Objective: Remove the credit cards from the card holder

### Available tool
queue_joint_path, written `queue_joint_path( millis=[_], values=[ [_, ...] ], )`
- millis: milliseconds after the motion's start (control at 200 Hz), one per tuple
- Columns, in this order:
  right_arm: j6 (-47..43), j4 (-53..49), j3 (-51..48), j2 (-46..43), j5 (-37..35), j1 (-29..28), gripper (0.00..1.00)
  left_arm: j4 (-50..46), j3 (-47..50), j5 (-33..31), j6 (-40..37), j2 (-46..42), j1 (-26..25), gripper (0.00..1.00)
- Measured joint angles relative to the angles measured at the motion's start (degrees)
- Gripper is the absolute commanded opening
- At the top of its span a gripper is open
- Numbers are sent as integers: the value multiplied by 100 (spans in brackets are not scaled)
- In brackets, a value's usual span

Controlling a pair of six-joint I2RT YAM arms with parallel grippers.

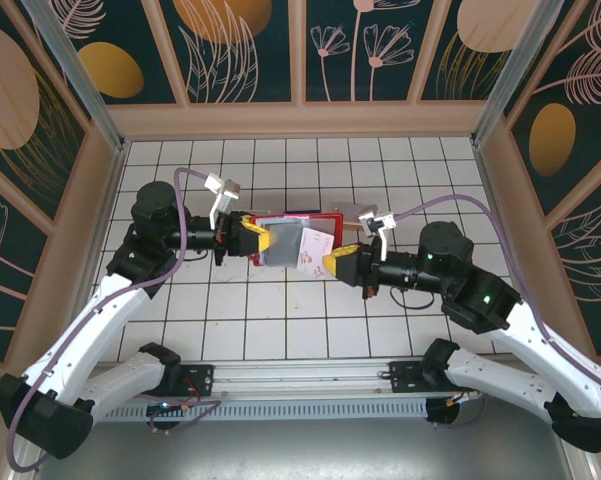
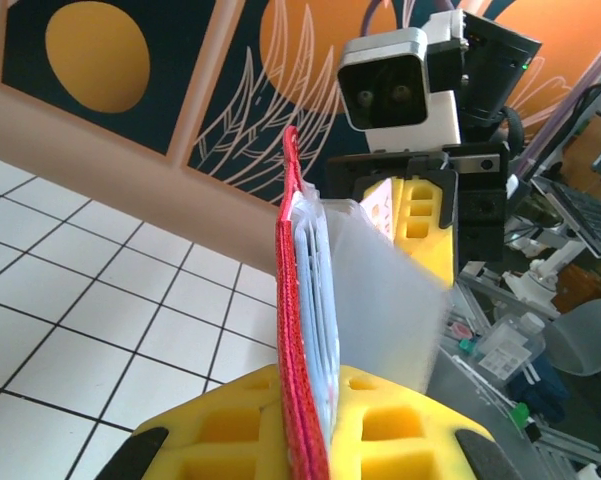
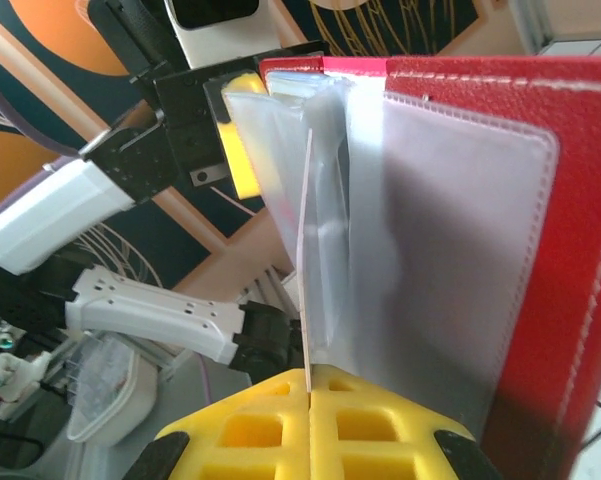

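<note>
The card holder [image 3: 570, 200] is hanging in the air over the middle of the white tiled table [image 1: 280, 320], stretched between my two claws. It is standing open, with its red cover spread and its greyish see-through pockets [image 3: 450, 260] fanning out from it.

My left claw [image 2: 310, 410] is clamping the holder's left edge, with the yellow pads pressing on the red cover and the pocket leaves from either side. From my left wrist the holder is showing edge-on and running straight up out of the pads.

My right claw [image 3: 310, 395] is squeezing together on a pale credit card [image 1: 311, 250], a thin white one with a pinkish print. From my right wrist the card is showing as a fine line rising from between the pads. Its far end is sitting in among the pocket leaves, and I cannot tell how much of it is lying inside a pocket.

My two claws are facing each other across the holder, near one another but not touching.
</note>
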State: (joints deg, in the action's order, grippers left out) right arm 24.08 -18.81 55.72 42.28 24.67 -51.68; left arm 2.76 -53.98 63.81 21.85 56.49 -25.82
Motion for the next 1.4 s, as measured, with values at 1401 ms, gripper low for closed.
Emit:
queue_joint_path(
  millis=[1401],
  values=[
    [-6793, -3283, 2767, 5200, -2441, 2872, 0, -636, 942, -2938, -570, -599, 4, 0]
  ],
)
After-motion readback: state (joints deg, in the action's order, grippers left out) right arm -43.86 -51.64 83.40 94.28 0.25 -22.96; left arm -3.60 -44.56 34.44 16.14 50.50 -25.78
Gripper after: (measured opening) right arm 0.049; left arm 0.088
